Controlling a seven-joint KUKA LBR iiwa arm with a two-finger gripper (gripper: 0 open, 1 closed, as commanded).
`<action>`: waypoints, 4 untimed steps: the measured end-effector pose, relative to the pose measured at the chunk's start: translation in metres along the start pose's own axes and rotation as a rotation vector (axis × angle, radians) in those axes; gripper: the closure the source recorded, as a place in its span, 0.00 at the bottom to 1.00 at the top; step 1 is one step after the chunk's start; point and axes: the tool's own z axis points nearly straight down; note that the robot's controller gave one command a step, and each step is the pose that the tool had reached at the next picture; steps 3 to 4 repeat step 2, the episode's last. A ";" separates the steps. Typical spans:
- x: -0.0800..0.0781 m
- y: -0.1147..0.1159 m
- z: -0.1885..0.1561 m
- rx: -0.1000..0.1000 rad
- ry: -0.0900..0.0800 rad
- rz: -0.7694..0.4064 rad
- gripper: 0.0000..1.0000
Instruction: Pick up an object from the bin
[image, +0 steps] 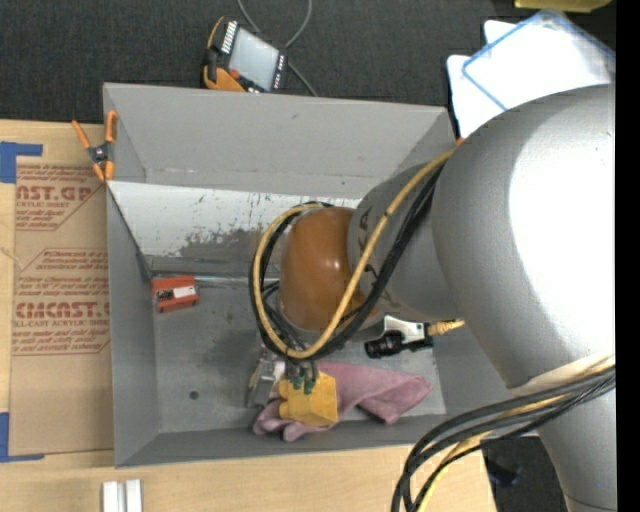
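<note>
Camera view, looking down into the grey metal bin (200, 350). Low over the floor toward six o'clock, the gripper (268, 378), beneath the orange wrist cover (315, 265) and its looped cables (262, 290). Whether released or clenched, impossible to tell: too much cable and shadow in the way. Nothing plainly grasped. Right beside it at four o'clock, touching or very nearly so, a small yellow piece (312, 402) resting on a crumpled pink cloth (385, 392). Cloth stretched along the six o'clock wall, long axis running nine to three, with its nine o'clock end beside the gripper. Further off at two o'clock, apart from the cloth, a small black-and-white part (405, 335). Well apart at nine o'clock, near the side wall, an orange-red block (173, 292). Judging by nearness, likeliest to be picked: the yellow piece or the cloth end, calling for only a slight shift toward four o'clock before closing.
</note>
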 end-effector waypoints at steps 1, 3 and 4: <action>0.004 -0.002 -0.023 0.006 0.012 0.000 1.00; 0.001 0.000 -0.057 0.000 0.001 0.000 1.00; 0.001 0.000 -0.057 0.000 0.001 0.000 1.00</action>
